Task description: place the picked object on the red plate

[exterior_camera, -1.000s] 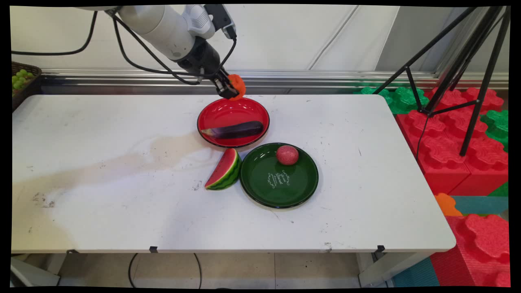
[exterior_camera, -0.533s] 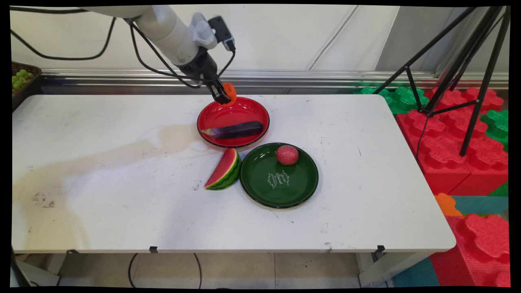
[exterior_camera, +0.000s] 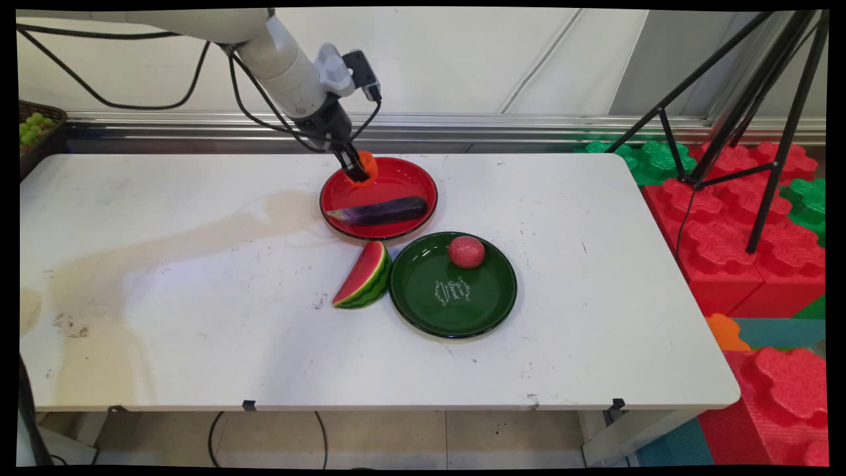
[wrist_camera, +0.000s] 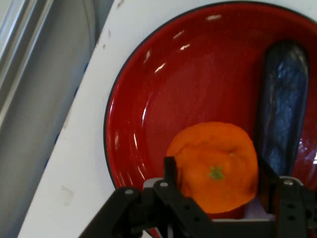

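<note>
Main view, from left to right: we see a basket holding green grapes at the far left edge beside the white table, and then our gripper reaching down from the upper left, its two fingers closed around an orange and holding it low over the far left part of the red plate. We cannot tell whether the orange touches the plate. An eggplant lies across the near half of that plate. A watermelon slice sits on the table just in front of the red plate, touching the left rim of the green plate, which carries a round red fruit near its far edge. A black tripod stands at the right over red and green foam blocks. Through the hand view we find the orange clamped between the fingers, the red plate beneath and the eggplant just to the right.
</note>
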Robot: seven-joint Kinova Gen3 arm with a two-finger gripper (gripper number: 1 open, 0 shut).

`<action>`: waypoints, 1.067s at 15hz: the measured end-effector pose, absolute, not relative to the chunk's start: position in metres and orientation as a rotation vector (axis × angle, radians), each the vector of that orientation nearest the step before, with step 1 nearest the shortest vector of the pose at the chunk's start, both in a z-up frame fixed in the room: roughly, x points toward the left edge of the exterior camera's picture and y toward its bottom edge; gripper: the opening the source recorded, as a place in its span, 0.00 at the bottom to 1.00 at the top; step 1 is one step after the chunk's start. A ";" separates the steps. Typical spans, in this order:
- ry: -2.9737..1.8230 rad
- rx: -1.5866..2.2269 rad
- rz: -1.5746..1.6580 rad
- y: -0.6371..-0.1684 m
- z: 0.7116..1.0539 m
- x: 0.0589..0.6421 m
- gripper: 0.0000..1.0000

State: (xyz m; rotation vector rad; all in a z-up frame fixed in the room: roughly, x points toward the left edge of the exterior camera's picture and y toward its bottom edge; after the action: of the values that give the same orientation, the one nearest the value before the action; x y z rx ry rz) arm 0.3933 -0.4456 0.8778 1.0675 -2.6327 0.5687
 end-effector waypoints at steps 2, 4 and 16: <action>-2.640 1.066 0.554 -0.451 0.872 0.397 0.00; -2.646 1.066 0.538 -0.456 0.865 0.400 0.00; -2.663 1.024 0.461 -0.487 0.837 0.418 1.00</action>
State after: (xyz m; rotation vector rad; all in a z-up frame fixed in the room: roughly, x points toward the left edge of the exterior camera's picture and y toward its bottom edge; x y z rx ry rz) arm 0.4176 -0.4874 0.8367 1.0238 -2.6629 0.4611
